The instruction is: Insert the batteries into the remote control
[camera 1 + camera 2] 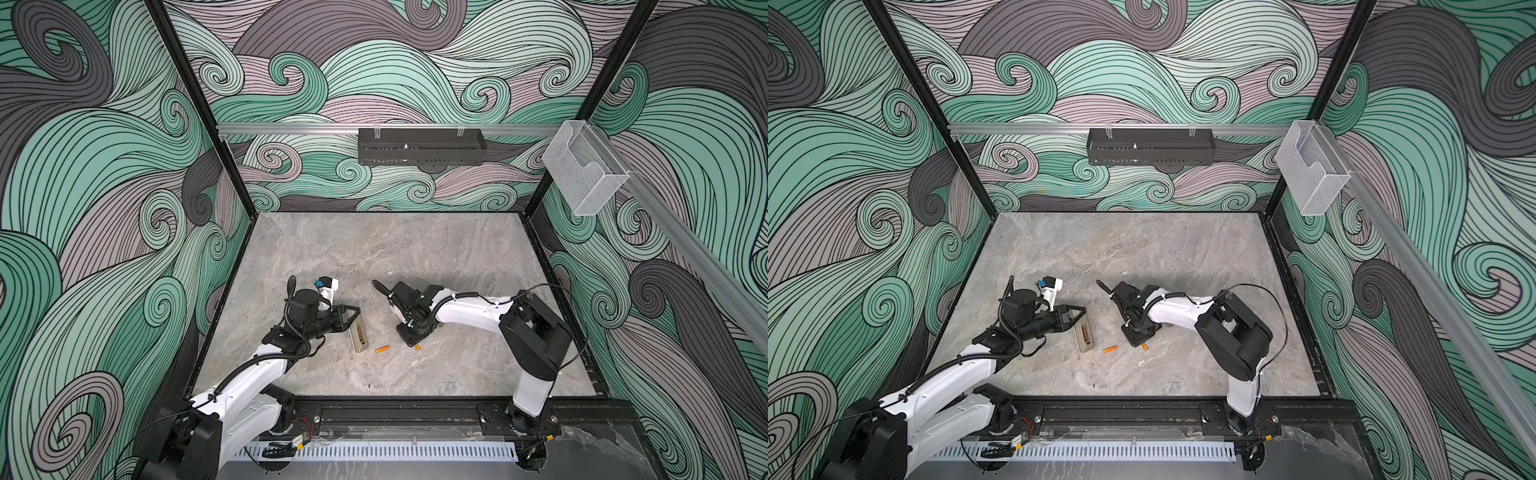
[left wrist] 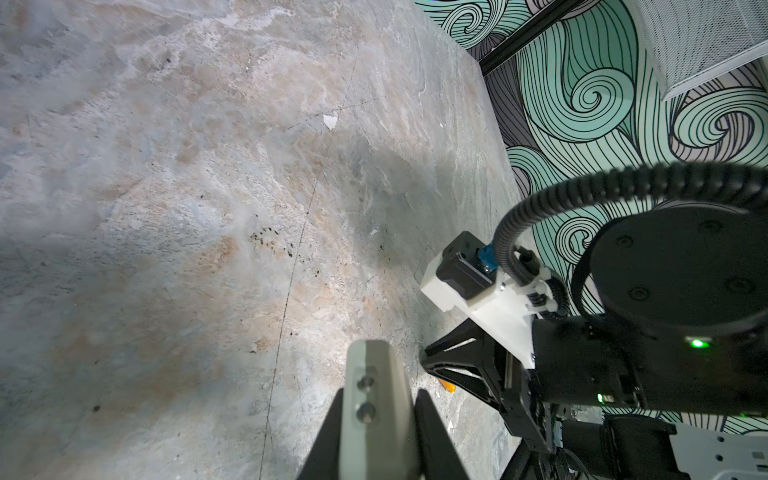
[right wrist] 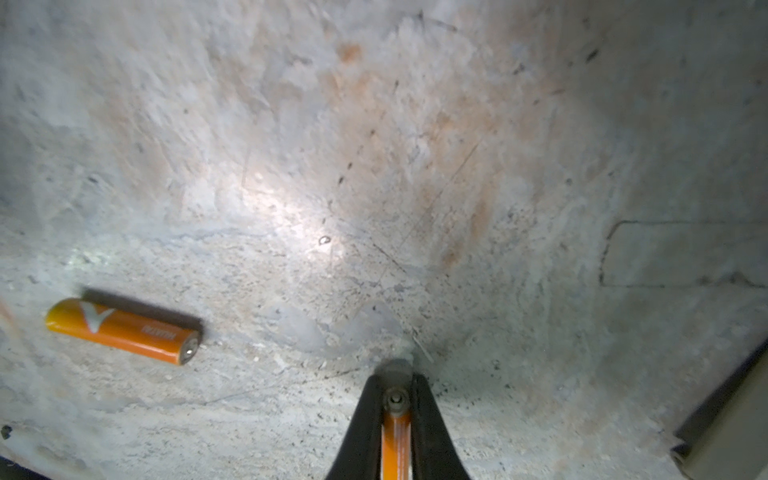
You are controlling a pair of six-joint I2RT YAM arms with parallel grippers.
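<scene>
Right wrist: first battery (image 3: 395,444) clamped by right gripper (image 3: 395,386), second battery (image 3: 124,330) lower left, lettering unreadable. Remote control (image 2: 371,365) is clamped by left gripper (image 2: 378,395).

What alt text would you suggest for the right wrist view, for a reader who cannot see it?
The right gripper is closed on an orange battery, held close to a grey marbled table. A second orange battery lies flat on the table nearby, apart from the gripper.
</scene>
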